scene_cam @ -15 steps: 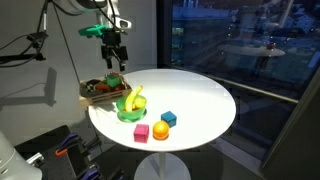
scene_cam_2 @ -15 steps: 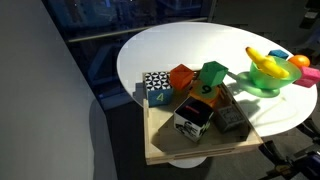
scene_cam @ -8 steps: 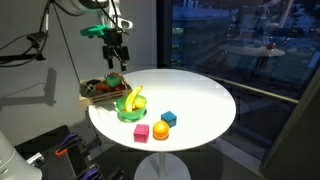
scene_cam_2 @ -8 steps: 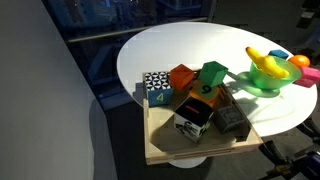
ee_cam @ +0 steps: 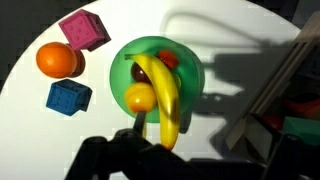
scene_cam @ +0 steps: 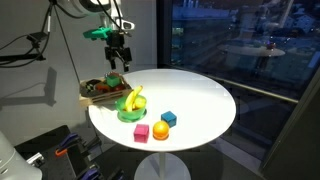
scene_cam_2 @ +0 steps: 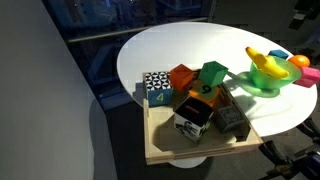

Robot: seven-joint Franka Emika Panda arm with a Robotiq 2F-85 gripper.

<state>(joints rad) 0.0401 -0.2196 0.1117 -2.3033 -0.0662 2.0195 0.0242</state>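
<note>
My gripper [scene_cam: 119, 64] hangs high above the left side of the round white table [scene_cam: 195, 95], over the wooden tray [scene_cam: 92, 97] and the green bowl [scene_cam: 130, 114]. Its jaws stand apart and hold nothing. In the wrist view the gripper [ee_cam: 200, 165] is a dark shape at the bottom edge. Right above it there is the green bowl [ee_cam: 192, 72] with a banana [ee_cam: 165, 95], a small yellow-orange fruit [ee_cam: 140, 97] and something red. The banana [scene_cam_2: 264, 62] also shows in an exterior view.
An orange [ee_cam: 58, 60], a pink cube [ee_cam: 83, 29] and a blue cube [ee_cam: 68, 97] lie on the table beyond the bowl. The wooden tray [scene_cam_2: 165, 148] holds several blocks, among them a checkered one [scene_cam_2: 156, 87], an orange one [scene_cam_2: 182, 78] and a green one [scene_cam_2: 212, 72].
The gripper has shifted slightly to the right, still high above the table. Nothing on the table has moved.
</note>
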